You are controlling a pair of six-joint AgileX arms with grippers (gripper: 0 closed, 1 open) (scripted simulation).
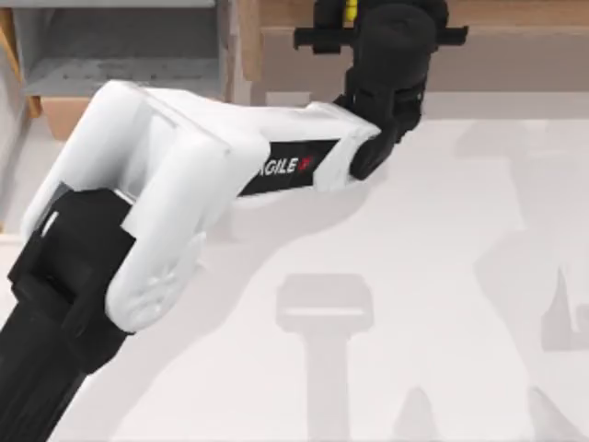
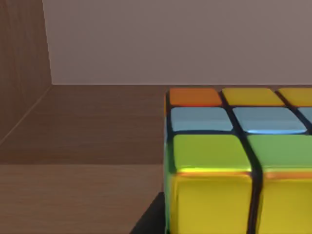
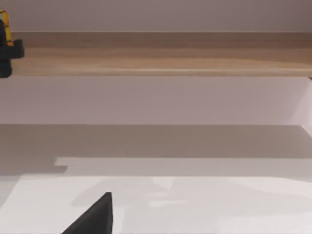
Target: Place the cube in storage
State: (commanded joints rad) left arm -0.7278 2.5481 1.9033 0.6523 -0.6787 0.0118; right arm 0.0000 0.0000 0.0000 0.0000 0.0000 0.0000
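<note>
The cube (image 2: pixel 229 161) has yellow, green, pale blue and orange tiles with dark lines between them, and it looms close in the left wrist view. Behind it lie the brown wooden board and side wall of an open shelf. From above, my left arm stretches to the table's far edge. There its gripper (image 1: pixel 382 32) hangs over the wooden shelf (image 1: pixel 515 55), shut on the cube, of which a yellow sliver (image 1: pixel 348 9) shows. The right wrist view catches that cube (image 3: pixel 5 24) far off at the level of the wooden shelf (image 3: pixel 161 53). A dark part of my right gripper (image 3: pixel 95 217) rests low over the white table.
A grey shelf unit (image 1: pixel 120 46) stands at the back left beside the wooden shelf. The white table (image 1: pixel 414 276) spreads in front of the wooden shelf, crossed by arm shadows.
</note>
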